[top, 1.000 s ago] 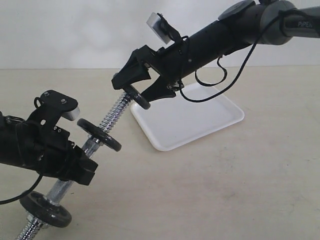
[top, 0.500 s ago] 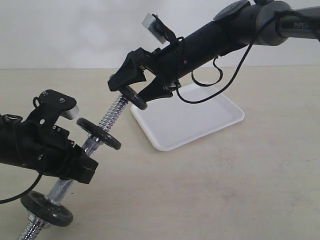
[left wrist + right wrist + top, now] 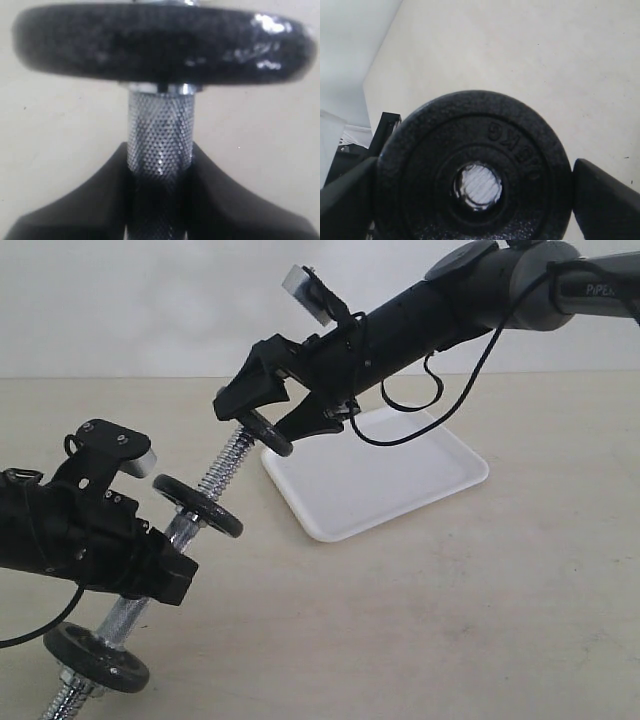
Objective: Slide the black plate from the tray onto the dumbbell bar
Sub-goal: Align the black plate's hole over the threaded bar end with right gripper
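- Exterior view: a pale beige table [image 3: 450, 620] with a matte, faintly mottled top fills the scene, and a plain off-white wall [image 3: 150, 300] rises behind it.
- The tray [image 3: 440, 475] lies flat on the table toward the back. It is smooth white plastic, rectangular, with rounded corners and a low raised rim.
- The dumbbell bar [image 3: 225, 465] slants up from the lower left corner toward the tray. It is bright chrome, with coarse thread on the upper stretch and diamond knurling in the middle.
- Two wider discs ride on it, one [image 3: 198, 507] just above the left gripper and the other [image 3: 97, 658] below it near the bar's low end. Both are black and round, with a pebbled cast skin that shows shiny flecks in the left wrist view.
- The left gripper [image 3: 158, 582] is clamped on the knurled middle, between those two discs. Its smooth black fingers [image 3: 95, 205] press on either side of the steel.
- The black plate [image 3: 275, 440] sits at the bar's upper tip, in the air just beside the tray's far left corner and clear of the tray.
- The right gripper [image 3: 258, 420] holds it, jaws spread wide and closed across its rim.
- The right wrist view shows the plate as thick and matte, with a raised rim and raised cast lettering. The bar's threaded end shows through the central hole. Whether the plate is already on the thread cannot be told.
- A thin black cable [image 3: 420, 430] loops down from the right arm over the tray.
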Robot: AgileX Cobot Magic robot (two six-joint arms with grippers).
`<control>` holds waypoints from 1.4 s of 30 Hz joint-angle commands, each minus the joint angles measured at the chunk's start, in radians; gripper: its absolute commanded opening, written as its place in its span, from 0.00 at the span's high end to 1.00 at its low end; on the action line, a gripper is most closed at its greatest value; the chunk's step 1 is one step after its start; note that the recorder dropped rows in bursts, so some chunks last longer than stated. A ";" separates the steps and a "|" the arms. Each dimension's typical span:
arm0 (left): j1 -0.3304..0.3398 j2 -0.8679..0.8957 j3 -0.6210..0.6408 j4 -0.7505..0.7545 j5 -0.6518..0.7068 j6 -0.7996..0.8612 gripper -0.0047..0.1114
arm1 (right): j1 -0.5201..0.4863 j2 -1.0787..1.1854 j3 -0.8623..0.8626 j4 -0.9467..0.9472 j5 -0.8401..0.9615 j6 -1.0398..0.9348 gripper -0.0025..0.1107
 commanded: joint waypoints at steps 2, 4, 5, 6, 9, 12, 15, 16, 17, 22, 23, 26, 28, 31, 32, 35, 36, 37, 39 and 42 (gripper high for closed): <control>-0.005 -0.048 -0.041 -0.065 -0.039 0.041 0.93 | 0.027 -0.022 -0.009 0.055 0.075 0.014 0.98; -0.005 -0.048 -0.041 -0.061 -0.056 0.041 0.93 | 0.027 -0.023 -0.009 0.047 0.075 0.022 0.98; -0.005 -0.048 -0.041 -0.060 -0.067 0.041 0.93 | 0.027 -0.023 -0.009 0.047 0.075 0.029 0.98; -0.005 -0.048 -0.041 -0.060 -0.074 0.041 0.93 | 0.027 -0.023 -0.009 0.045 0.075 0.031 0.98; -0.005 -0.048 -0.041 -0.056 -0.091 0.041 0.93 | 0.027 -0.023 -0.009 0.045 0.075 0.044 0.98; -0.005 -0.048 -0.041 -0.056 -0.108 0.043 0.93 | 0.027 -0.023 -0.009 0.045 0.075 0.060 0.98; -0.005 -0.048 -0.041 -0.056 -0.117 0.043 0.93 | 0.027 -0.023 -0.009 0.043 0.075 0.063 0.98; -0.005 -0.048 -0.041 -0.056 -0.117 0.043 0.93 | 0.027 -0.023 -0.009 0.043 0.075 0.063 0.98; -0.005 -0.048 -0.041 -0.056 -0.113 0.043 0.93 | 0.027 -0.023 -0.009 0.043 0.075 0.063 0.98; -0.005 -0.048 -0.041 -0.056 -0.092 0.043 0.93 | 0.027 -0.023 -0.009 0.028 0.075 0.063 0.98; -0.005 -0.048 -0.041 -0.056 -0.092 0.043 0.93 | 0.027 -0.023 -0.009 0.023 0.075 0.063 0.98; -0.005 -0.048 -0.041 -0.056 -0.090 0.043 0.93 | 0.027 -0.023 -0.009 0.011 0.075 0.063 0.98; -0.005 -0.048 -0.041 -0.056 -0.088 0.043 0.93 | 0.027 -0.023 -0.020 -0.001 0.075 0.066 0.98; -0.005 -0.048 -0.041 -0.056 -0.088 0.043 0.93 | 0.025 -0.023 -0.054 -0.008 0.075 0.078 0.98; -0.005 -0.048 -0.041 -0.056 -0.088 0.043 0.93 | 0.023 -0.023 -0.067 -0.010 0.075 0.086 0.98; -0.005 -0.048 -0.041 -0.056 -0.084 0.043 0.93 | 0.019 -0.023 -0.099 -0.015 0.075 0.115 0.98; -0.005 -0.048 -0.041 -0.056 -0.083 0.043 0.93 | 0.017 -0.023 -0.107 -0.022 0.075 0.119 0.98; -0.005 -0.048 -0.041 -0.056 -0.083 0.043 0.93 | 0.017 -0.023 -0.113 -0.029 0.075 0.124 0.98; -0.005 -0.048 -0.041 -0.056 -0.080 0.043 0.93 | 0.017 -0.023 -0.115 -0.031 0.075 0.129 0.98; -0.005 -0.048 -0.041 -0.056 -0.080 0.043 0.93 | 0.017 -0.023 -0.115 -0.033 0.075 0.135 0.98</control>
